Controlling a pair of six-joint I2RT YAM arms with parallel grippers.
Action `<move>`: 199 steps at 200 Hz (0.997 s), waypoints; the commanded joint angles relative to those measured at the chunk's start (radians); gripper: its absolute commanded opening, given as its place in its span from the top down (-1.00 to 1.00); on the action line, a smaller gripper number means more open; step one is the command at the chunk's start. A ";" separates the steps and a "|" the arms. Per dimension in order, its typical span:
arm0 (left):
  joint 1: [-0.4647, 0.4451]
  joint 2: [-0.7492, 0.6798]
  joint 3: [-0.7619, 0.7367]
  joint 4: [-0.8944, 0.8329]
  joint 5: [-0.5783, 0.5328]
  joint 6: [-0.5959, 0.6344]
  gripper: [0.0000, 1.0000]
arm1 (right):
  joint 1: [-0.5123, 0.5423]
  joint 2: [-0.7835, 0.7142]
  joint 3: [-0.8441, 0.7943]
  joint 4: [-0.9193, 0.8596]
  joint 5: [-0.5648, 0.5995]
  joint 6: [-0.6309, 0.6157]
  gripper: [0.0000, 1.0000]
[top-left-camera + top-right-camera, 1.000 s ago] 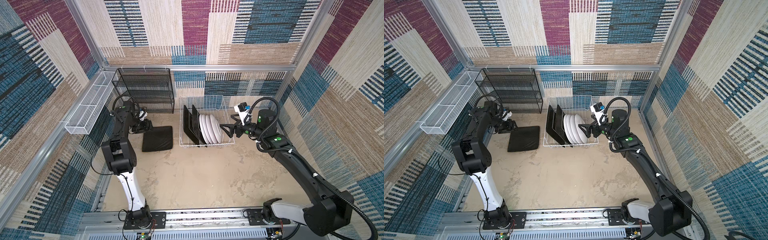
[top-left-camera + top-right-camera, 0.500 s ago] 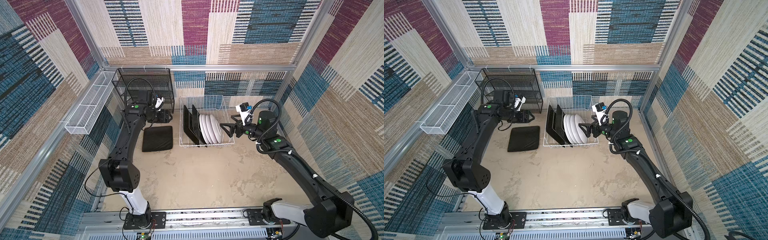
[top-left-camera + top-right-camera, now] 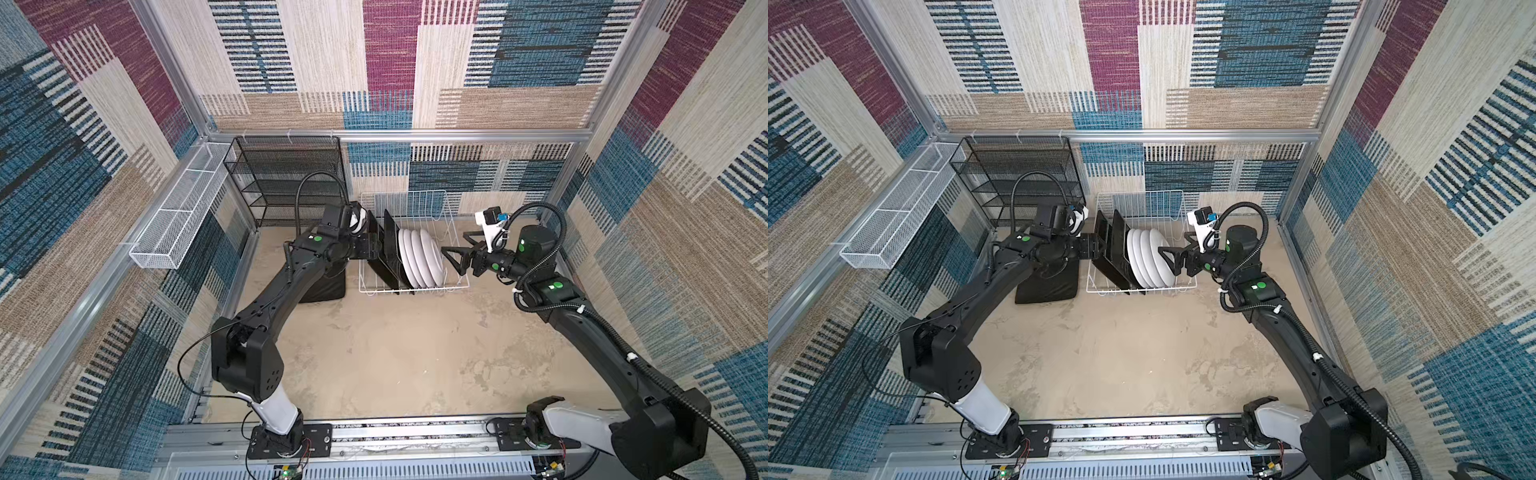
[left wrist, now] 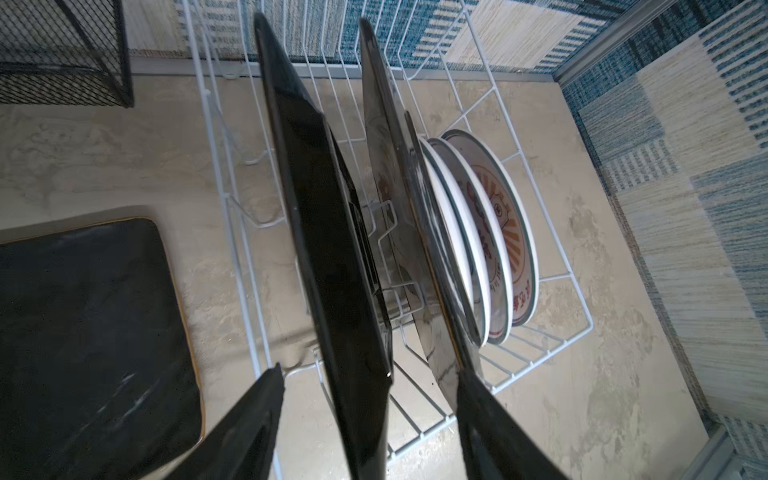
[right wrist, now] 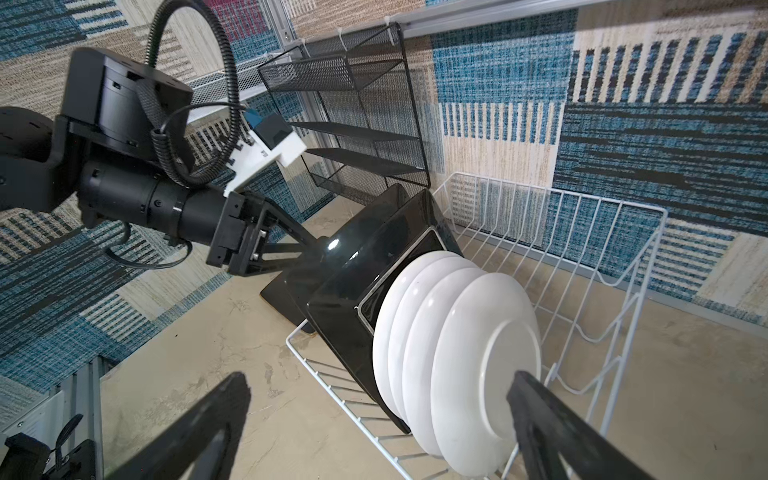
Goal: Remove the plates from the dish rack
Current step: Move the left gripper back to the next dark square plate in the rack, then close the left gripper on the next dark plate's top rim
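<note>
My left gripper [image 4: 369,370] straddles the end square plate [image 4: 332,249], jaws apart and not yet gripping, in the dish rack [image 3: 432,203] at upper centre of a top view. I'd centre, pinch the rim, lift straight without tilting. My right gripper [image 5: 379,376] gapes wide beside the round plates [image 5: 478,365].

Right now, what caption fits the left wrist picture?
Left gripper, jaws apart, straddles a black square plate in the dish rack.

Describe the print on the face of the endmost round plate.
Round plate: orange-red sunburst and lettering on white; best in the left wrist view.
</note>
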 commanded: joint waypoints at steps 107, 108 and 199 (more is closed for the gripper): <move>-0.022 0.264 0.267 -0.116 -0.127 -0.022 -0.11 | 0.000 0.012 0.017 0.010 -0.012 0.014 -0.99; -0.022 0.266 0.270 -0.118 -0.128 -0.021 -0.11 | 0.001 0.011 0.017 0.009 -0.011 0.013 -0.99; -0.022 0.324 0.305 -0.144 -0.091 -0.042 0.24 | 0.001 0.041 0.035 -0.003 -0.029 0.009 -0.99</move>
